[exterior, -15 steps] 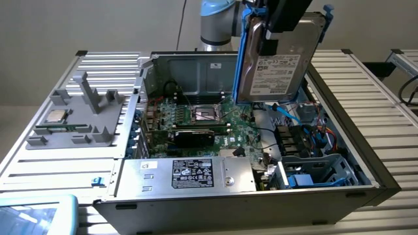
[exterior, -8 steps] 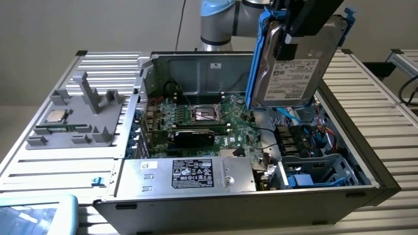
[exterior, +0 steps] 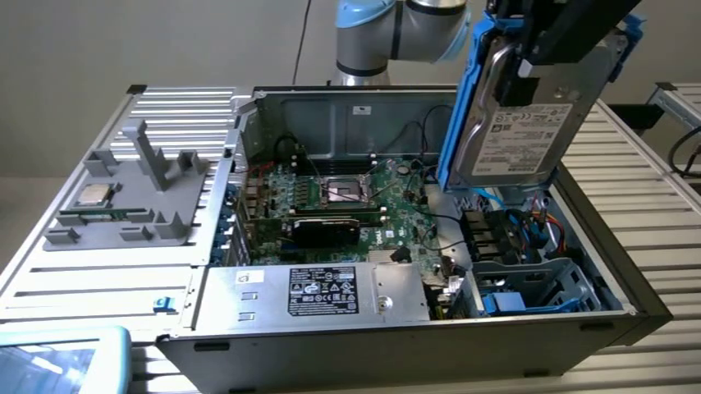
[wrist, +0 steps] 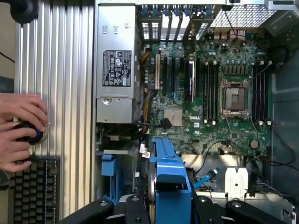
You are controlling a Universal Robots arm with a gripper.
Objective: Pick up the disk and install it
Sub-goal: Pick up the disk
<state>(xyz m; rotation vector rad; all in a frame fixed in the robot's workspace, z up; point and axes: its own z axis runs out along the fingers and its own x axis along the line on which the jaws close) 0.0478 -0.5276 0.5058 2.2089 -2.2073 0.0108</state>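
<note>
The gripper is clamped on the disk, its black fingers part-closed across the blue carrier. It holds the disk on edge and tilted, at 1 o'clock in the exterior view, over the far corner of the open case. The disk's lower edge seems clear of the case, though the angle leaves that unsure.

Beneath it, toward 4 o'clock, sits a blue-grey drive cage. Between disk and cage lies a tangle of blue, red and black cables. The board fills the case centre and the power supply lies at 6 o'clock. At 9 o'clock, outside the case, a grey fixture carries a chip.

In the wrist view a hand rests on a dark knob beside a keyboard.
</note>
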